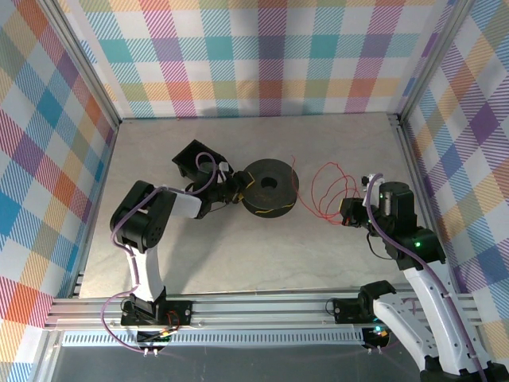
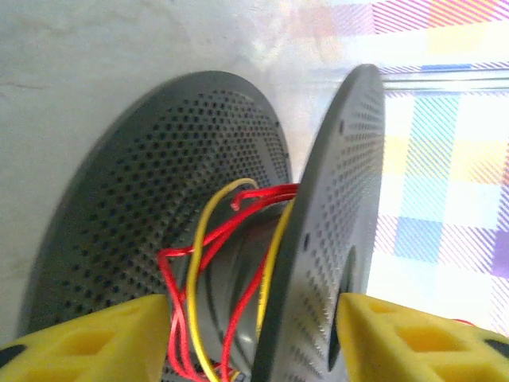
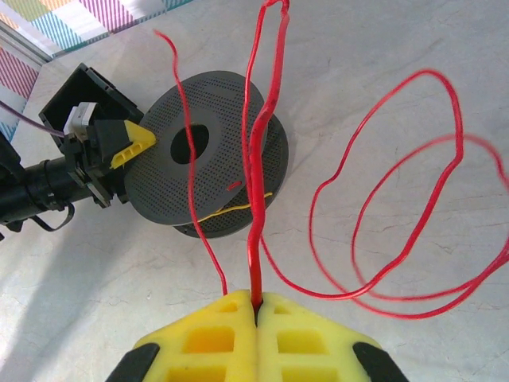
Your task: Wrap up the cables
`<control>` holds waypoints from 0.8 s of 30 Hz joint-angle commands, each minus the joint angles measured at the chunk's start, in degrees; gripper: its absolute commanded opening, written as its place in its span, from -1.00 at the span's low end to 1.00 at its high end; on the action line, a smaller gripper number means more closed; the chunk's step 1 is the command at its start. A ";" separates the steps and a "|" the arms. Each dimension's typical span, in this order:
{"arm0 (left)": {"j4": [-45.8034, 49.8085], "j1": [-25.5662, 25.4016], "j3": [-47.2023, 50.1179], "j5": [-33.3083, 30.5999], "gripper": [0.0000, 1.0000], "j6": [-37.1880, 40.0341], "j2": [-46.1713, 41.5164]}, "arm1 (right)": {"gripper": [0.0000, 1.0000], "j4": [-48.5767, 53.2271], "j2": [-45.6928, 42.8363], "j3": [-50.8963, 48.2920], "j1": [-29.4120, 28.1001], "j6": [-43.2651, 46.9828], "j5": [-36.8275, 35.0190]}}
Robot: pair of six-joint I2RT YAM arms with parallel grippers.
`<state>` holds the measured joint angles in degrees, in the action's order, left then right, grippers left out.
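A dark grey perforated plastic spool (image 1: 283,196) lies flat on the pale marbled counter (image 1: 199,255), near the middle of the top view, inside walls of pastel checked fabric (image 1: 262,56).

The left gripper (image 1: 236,188) sits at the spool's left edge. In the left wrist view its 2 yellow foam fingers (image 2: 87,346) stand apart at the bottom of the frame. The nearer flange of the spool (image 2: 159,175) rises between them. The right finger is against the flange's outer face, and the left one stands clear of it. The gripper is partly open, with no clamp to be seen.

The hair-fine red and yellow cables (image 2: 195,286) are partly wound on the core between the 2 flanges. From there a red strand (image 3: 254,239) runs down the right wrist view to the right gripper (image 3: 256,306). Its 2 yellow fingers are pressed together on that strand at the bottom centre. More red wire springs out in loose loops across the right half of that frame.

In the top view these loops (image 1: 312,191) hang above the counter between the spool and the right gripper (image 1: 347,212), right of centre.
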<state>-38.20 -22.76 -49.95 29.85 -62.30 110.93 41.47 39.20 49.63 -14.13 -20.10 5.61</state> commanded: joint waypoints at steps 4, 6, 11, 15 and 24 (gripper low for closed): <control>-6.03 -0.50 1.25 1.45 -0.29 -1.78 -1.34 | -1.00 -0.63 -0.08 -0.48 0.50 0.76 1.12; -4.97 -0.60 1.42 0.98 -0.62 -1.18 -2.48 | -1.00 -0.87 -0.09 -0.75 0.51 0.66 1.23; 3.30 -1.76 0.60 -2.00 -1.00 3.46 -7.30 | -1.00 -1.00 -0.16 -0.84 0.58 0.49 1.24; 19.74 -4.36 -3.25 -9.08 -1.00 12.32 -13.65 | -1.00 -0.78 -0.69 -0.93 0.62 0.41 0.98; 56.08 -15.65 -18.93 -38.04 -1.00 30.98 -22.34 | -1.00 -0.31 -2.10 -1.29 0.68 0.38 0.14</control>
<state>2.35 -36.27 -64.79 4.49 -39.97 90.74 41.47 38.00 49.04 -13.82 -20.12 6.00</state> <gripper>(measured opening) 0.069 0.048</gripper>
